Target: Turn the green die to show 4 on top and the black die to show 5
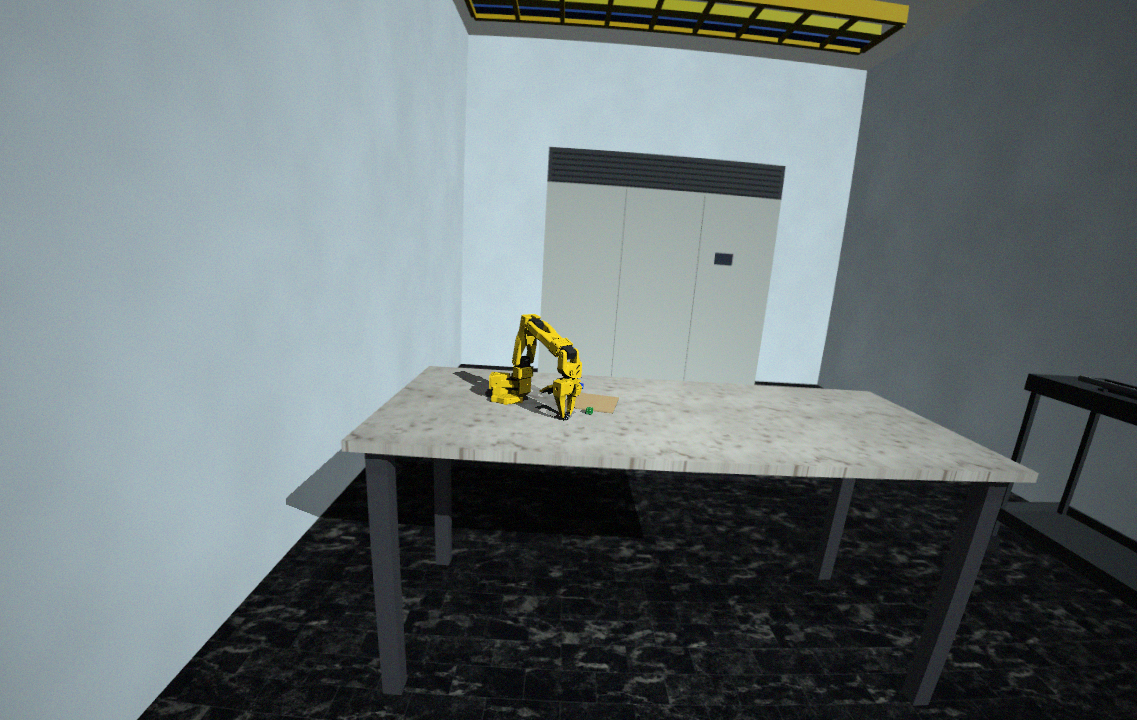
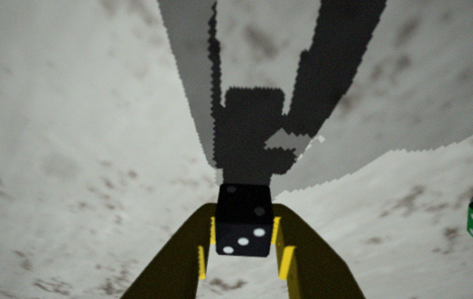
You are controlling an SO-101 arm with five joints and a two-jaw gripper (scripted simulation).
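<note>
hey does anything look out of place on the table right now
Yes. The green die lies on the bare table, just off the mat, though it belongs on the mat. The black die is clamped in the gripper over bare table, not the mat. Nothing looks damaged.
</note>
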